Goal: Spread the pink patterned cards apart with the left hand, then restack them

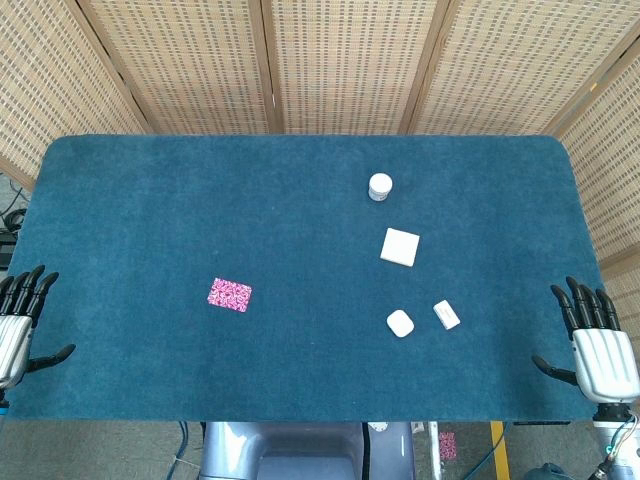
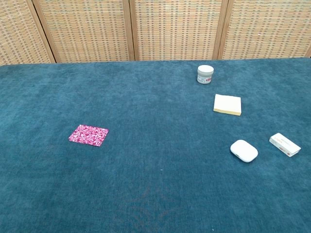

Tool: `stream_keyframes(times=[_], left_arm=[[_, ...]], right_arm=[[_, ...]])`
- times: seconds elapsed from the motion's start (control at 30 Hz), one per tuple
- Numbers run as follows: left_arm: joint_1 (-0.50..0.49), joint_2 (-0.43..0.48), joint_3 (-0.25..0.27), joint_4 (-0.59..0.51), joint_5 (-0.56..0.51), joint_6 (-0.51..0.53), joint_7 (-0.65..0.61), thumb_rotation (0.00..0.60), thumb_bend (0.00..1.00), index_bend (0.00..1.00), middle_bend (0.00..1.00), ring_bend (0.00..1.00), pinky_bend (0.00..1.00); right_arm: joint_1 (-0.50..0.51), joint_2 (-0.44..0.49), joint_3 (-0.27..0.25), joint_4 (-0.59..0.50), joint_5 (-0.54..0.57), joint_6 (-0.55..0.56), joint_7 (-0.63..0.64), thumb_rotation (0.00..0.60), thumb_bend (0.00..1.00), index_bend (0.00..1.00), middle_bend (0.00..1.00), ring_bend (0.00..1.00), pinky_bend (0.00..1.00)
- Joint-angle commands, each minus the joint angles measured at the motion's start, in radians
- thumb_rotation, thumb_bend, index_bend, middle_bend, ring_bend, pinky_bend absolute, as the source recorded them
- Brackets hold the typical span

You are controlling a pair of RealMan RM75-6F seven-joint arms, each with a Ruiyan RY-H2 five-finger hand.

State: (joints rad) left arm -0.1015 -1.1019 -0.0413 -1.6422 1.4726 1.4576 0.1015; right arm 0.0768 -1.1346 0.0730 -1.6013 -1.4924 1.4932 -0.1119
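Both hands — left hand point(image 1: 18, 318), right hand point(image 1: 600, 345) — splayed, empty; head view only.

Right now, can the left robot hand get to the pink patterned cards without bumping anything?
Probably yes. The left robot hand is open at the table's left edge, and only bare blue felt lies between it and the pink patterned cards. The other small things sit further right.

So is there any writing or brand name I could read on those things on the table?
None can be read.
Small white jar: a label band, too blurred to read.
Small white box: an orange edge marking, too small to read.
Pink patterned cards: only a pattern, no words.
Yellow notepad and white rounded case: no visible text.
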Motion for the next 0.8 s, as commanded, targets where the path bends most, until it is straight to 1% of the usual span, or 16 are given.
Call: stream_keyframes(times=[0.03,0.33,0.37,0.4,0.47,0.53,0.57,0.6,0.63,0.7,0.73,0.8], left_arm=[[0.0,0.0,0.0,0.0,0.0,0.0,0.0,0.6,0.0,0.0,0.0,0.0,0.0],[-0.011,0.005,0.008,0.001,0.001,-0.03,-0.007,0.6,0.0,0.0,0.0,0.0,0.0],[-0.015,0.007,0.011,0.0,0.004,-0.04,-0.009,0.6,0.03,0.0,0.0,0.0,0.0],[-0.025,0.013,0.02,0.0,0.015,-0.061,-0.016,0.6,0.08,0.0,0.0,0.0,0.0],[-0.058,0.042,0.054,0.009,0.063,-0.133,-0.056,0.6,0.29,0.0,0.0,0.0,0.0],[-0.081,0.062,0.073,0.008,0.088,-0.181,-0.113,0.6,0.59,0.0,0.0,0.0,0.0],[-0.094,0.072,0.082,0.005,0.099,-0.206,-0.143,0.6,0.71,0.0,0.0,0.0,0.0],[-0.108,0.082,0.091,0.0,0.107,-0.234,-0.175,0.6,0.78,0.0,0.0,0.0,0.0],[-0.122,0.091,0.098,-0.006,0.111,-0.264,-0.206,0.6,0.88,0.0,0.0,0.0,0.0],[-0.143,0.1,0.105,-0.014,0.114,-0.304,-0.243,0.6,0.98,0.0,0.0,0.0,0.0],[-0.153,0.103,0.108,-0.015,0.116,-0.322,-0.257,0.6,1.0,0.0,0.0,0.0,0.0],[-0.192,0.109,0.114,-0.013,0.13,-0.38,-0.284,0.6,1.0,0.0,0.0,0.0,0.0]], right_arm=[[0.001,0.0,-0.001,0.001,0.002,-0.003,-0.002,0.6,0.0,0.0,0.0,0.0,0.0],[-0.001,-0.001,-0.003,0.004,0.004,-0.005,-0.004,0.6,0.0,0.0,0.0,0.0,0.0],[-0.001,-0.001,-0.002,0.004,0.005,-0.004,-0.002,0.6,0.0,0.0,0.0,0.0,0.0],[-0.004,0.001,-0.002,0.004,0.007,-0.002,0.004,0.6,0.0,0.0,0.0,0.0,0.0],[-0.008,0.006,0.0,0.003,0.01,0.003,0.017,0.6,0.0,0.0,0.0,0.0,0.0],[-0.01,0.01,-0.001,0.002,0.008,0.005,0.024,0.6,0.0,0.0,0.0,0.0,0.0],[-0.01,0.011,-0.001,0.002,0.007,0.006,0.026,0.6,0.0,0.0,0.0,0.0,0.0],[-0.01,0.012,-0.002,0.002,0.006,0.006,0.028,0.6,0.0,0.0,0.0,0.0,0.0],[-0.01,0.013,-0.002,0.001,0.005,0.005,0.029,0.6,0.0,0.0,0.0,0.0,0.0],[-0.009,0.013,-0.003,0.001,0.005,0.002,0.029,0.6,0.0,0.0,0.0,0.0,0.0],[-0.009,0.013,-0.003,0.0,0.005,0.001,0.029,0.6,0.0,0.0,0.0,0.0,0.0],[-0.007,0.014,-0.005,-0.001,0.005,-0.005,0.028,0.6,0.0,0.0,0.0,0.0,0.0]])
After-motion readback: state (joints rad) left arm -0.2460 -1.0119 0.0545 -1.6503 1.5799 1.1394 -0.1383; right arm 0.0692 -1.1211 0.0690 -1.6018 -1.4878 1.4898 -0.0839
